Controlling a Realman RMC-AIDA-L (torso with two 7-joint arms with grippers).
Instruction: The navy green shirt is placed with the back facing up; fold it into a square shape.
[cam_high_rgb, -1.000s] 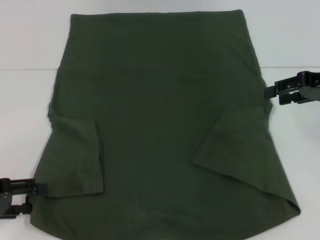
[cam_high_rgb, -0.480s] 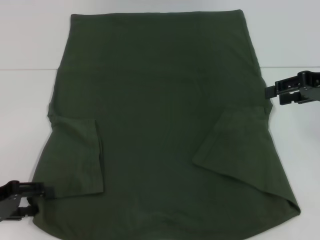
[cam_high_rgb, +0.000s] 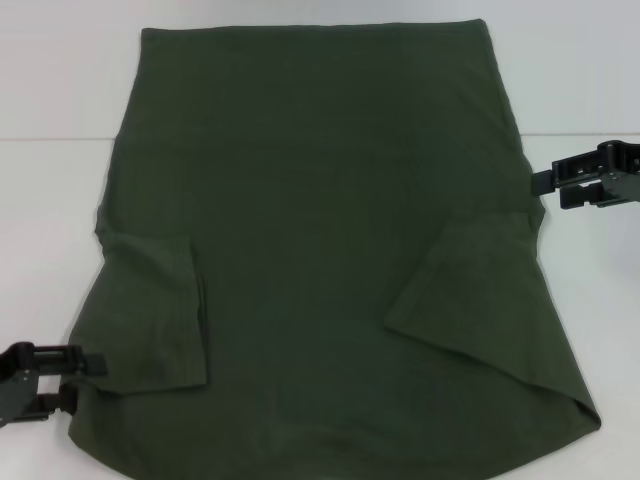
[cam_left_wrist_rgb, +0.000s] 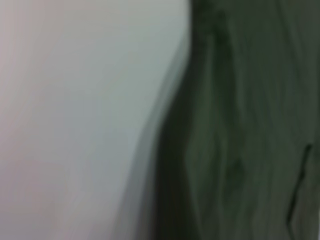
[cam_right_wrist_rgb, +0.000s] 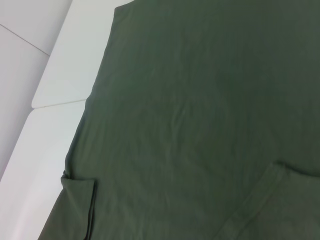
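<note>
Plain dark olive-green navy green shirt (cam_high_rgb: 320, 250) on white table (cam_high_rgb: 60, 200); black pincers.

The left claw (cam_high_rgb: 88, 368) at the lower left of the frame is higher and further right than a second ago, its tips now reaching onto the near corner of the navy green shirt (cam_high_rgb: 320, 230).

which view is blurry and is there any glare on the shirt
The left wrist view is badly blurred, the shirt and the table just soft patches; the head view and right wrist view are sharp, the shirt evenly lit with no glare.
</note>
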